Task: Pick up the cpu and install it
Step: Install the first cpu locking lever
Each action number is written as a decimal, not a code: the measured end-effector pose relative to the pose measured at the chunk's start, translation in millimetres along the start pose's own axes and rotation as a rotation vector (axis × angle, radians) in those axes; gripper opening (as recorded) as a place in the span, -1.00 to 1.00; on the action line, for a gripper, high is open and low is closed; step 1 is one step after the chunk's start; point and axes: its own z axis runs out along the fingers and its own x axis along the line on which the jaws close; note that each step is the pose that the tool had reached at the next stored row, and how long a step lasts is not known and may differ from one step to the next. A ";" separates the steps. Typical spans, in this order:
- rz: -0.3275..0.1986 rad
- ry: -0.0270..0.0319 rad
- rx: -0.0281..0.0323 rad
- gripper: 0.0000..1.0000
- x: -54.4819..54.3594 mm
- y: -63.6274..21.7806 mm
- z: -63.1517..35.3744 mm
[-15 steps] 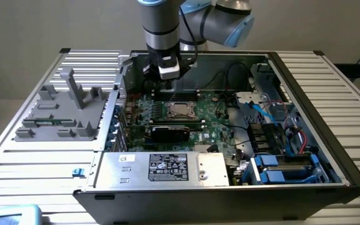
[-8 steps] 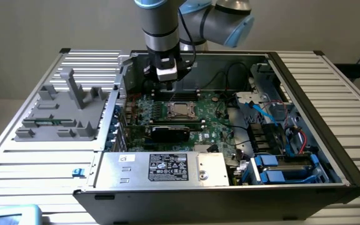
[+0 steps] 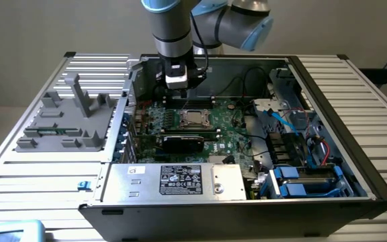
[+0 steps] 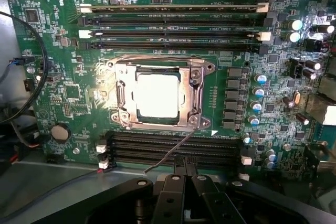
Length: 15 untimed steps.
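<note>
One cpu (image 4: 157, 95) lies within the socket frame (image 4: 198, 98); the gripper (image 4: 184, 174), closed and empty, hangs above; seating stage, judged; any further contact demands square alignment

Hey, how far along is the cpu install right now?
Done, it seems: the cpu lies flat inside the socket frame on the motherboard. In hand: nothing. The gripper hovers beside the socket, jaws shut with no cpu between them. Left: a thin lever by the frame sticks out loose, so the socket may not be latched.
</note>
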 end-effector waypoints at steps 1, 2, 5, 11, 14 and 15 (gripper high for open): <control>0.007 0.0024 -0.0004 -0.79 -0.4 0.3 1.0; 0.012 0.0042 -0.0006 -0.79 -1.3 0.6 2.1; 0.017 0.0074 -0.0002 -0.79 -5.9 1.6 5.0; 0.019 0.0112 0.0014 -0.79 -9.4 2.3 7.4; 0.021 0.0198 0.0118 -0.79 -10.3 2.6 8.2; 0.022 0.0232 0.0179 -0.79 -10.6 2.6 8.4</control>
